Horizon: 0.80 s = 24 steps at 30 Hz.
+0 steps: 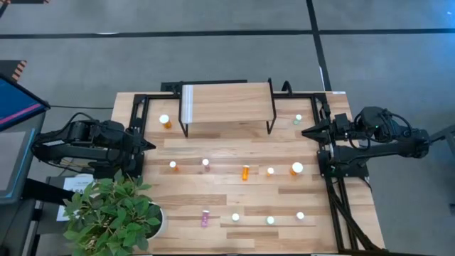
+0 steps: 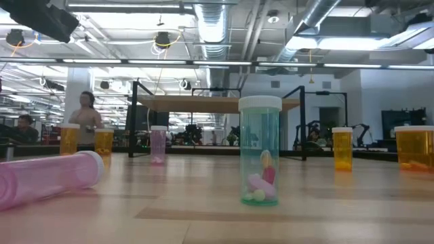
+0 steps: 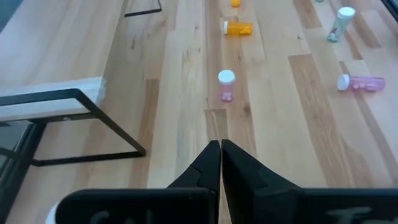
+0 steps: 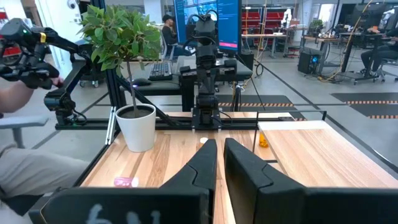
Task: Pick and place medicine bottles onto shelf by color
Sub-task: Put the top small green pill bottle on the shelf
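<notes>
Looks like nothing's actually started yet: the small raised light-wood shelf on thin black legs sits bare at the far edge of the big wooden tabletop, and every one of the little white-capped medicine bottles is on the table, well apart from each other. There's an orange one just beside the shelf's white ridged end, a pale green one off the other end, and in the middle row an orange bottle lying on its side, a bigger orange one and a small pink one standing upright. Nearer the front a pink bottle lies tipped over, next to a few standing ones whose colour I can't really tell from above. The left gripper is parked at the left side of the table with its fingers pressed together on nothing, and the right gripper waits at the right side, fingers nearly together, also empty. So my guess is we're at the very first pick. The next move would need an arm to reach out, spread its fingers and come down over one bottle; the upright ones look easier than the two lying flat, which could roll.
</notes>
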Available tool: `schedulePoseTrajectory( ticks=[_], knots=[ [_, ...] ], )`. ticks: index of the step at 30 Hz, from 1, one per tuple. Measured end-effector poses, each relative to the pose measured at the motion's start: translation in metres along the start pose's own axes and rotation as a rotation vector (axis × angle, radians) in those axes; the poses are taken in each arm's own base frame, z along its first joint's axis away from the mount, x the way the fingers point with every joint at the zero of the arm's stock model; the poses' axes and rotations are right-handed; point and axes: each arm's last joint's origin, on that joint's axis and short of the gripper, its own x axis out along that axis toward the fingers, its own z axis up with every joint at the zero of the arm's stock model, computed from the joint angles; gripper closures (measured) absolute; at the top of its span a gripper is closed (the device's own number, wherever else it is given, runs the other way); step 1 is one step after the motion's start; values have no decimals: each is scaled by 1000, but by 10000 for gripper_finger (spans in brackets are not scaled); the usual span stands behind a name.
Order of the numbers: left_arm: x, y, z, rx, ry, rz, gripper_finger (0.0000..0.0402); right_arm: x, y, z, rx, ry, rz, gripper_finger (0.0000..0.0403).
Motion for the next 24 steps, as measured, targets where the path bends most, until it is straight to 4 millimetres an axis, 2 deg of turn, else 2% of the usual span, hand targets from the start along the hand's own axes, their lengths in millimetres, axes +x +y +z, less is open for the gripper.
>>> schedulePoseTrajectory(
  ticks=[10,14,19,24],
  knots=[
    [0,0,0,-119,0,1,401,0,0,0,0,0,0,347],
    [0,0,1,-250,-7,2,401,0,0,0,0,1,0,347],
    [0,1,6,-335,-66,-3,401,0,0,0,0,0,0,347],
    [-2,1,19,-337,-194,-40,401,0,0,0,0,0,0,347]
  ],
)
